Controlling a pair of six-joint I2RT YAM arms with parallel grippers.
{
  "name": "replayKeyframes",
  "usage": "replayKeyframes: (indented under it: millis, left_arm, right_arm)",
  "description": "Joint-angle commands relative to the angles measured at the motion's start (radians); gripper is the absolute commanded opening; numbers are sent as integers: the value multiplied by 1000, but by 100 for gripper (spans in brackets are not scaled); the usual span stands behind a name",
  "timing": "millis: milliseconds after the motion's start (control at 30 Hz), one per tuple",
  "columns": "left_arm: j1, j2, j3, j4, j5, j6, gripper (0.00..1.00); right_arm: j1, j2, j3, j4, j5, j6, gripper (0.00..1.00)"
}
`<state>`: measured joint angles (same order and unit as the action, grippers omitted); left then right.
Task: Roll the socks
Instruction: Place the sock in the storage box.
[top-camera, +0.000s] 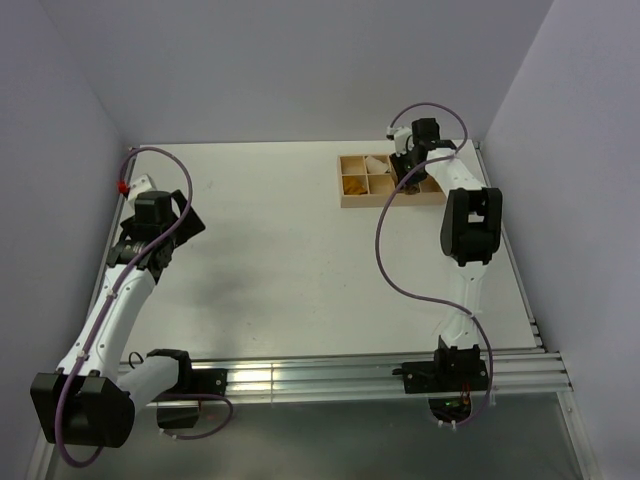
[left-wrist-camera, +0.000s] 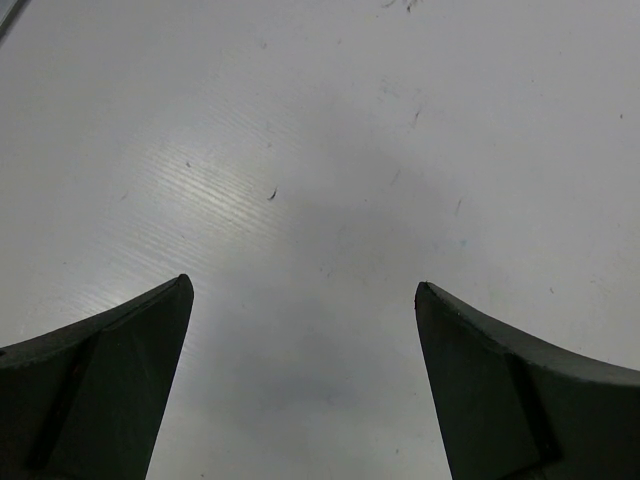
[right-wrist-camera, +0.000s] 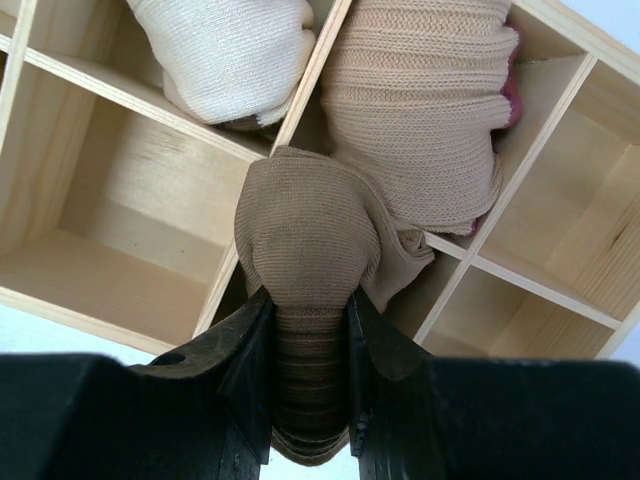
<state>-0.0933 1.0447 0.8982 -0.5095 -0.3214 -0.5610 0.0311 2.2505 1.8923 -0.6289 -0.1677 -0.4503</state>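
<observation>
Where sock lies: soft tan-brown sock bundle (right-wrist-camera: 305, 230) sticks straight out from right claw (right-wrist-camera: 308, 300), pinched, above pale wooden box (right-wrist-camera: 520, 275).
Left claw (left-wrist-camera: 303, 288): wide open, empty.

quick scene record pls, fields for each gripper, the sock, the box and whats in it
left gripper: open, nothing between its fingers, over bare table
right gripper: shut on tan-brown sock, above the wooden box
tan-brown sock: bunched up, pinched at its darker ribbed end, hanging over a divider
box contents: white bundle and beige bundle in neighbouring compartments
box location: far right part of the table
</observation>
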Motion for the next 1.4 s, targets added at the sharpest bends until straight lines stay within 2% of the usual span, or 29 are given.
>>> replayKeyframes:
  millis: [0,100,233,367,467,600,767,800,867,900,1000,1167,1367]
  left_arm:
    - [-3,-2,-15,39,21,18,99]
    - [-5,-2,-15,43,31,19,98]
    - [-3,-2,-18,45,36,21,98]
    - [-3,-5,-19,46,42,23,98]
    - [-3,-8,-19,45,38,23,98]
    - [-3,-15,-19,48,41,24,98]
    - [-3,-22,-21,49,42,26,98]
    - [-5,-22,-21,49,44,24,98]
    - [-5,-25,-22,51,45,26,98]
    - [-3,-26,-24,51,47,26,98]
    - [-3,-29,-24,51,48,24,98]
    - [-3,-31,-25,51,48,26,98]
    - [-3,-32,-25,52,51,26,98]
  right_arm:
    - [-2,92,-30,-58,114,-64,0]
    - [15,103,-26,-58,131,-70,1]
    - [23,141,45,-143,131,-67,4]
    - [24,127,25,-138,117,-56,8]
    - [32,141,53,-199,114,-64,8]
    - [58,162,68,-251,189,-38,8]
    - [64,117,22,-224,195,-16,8]
    - [64,98,13,-201,192,-13,17]
    - [66,87,4,-195,189,-8,23]
    - [66,77,-1,-177,188,-5,33]
    - [62,66,-22,-154,185,4,44]
    - [53,-6,-64,-107,91,19,48]
    - [53,-65,-53,-83,63,36,48]
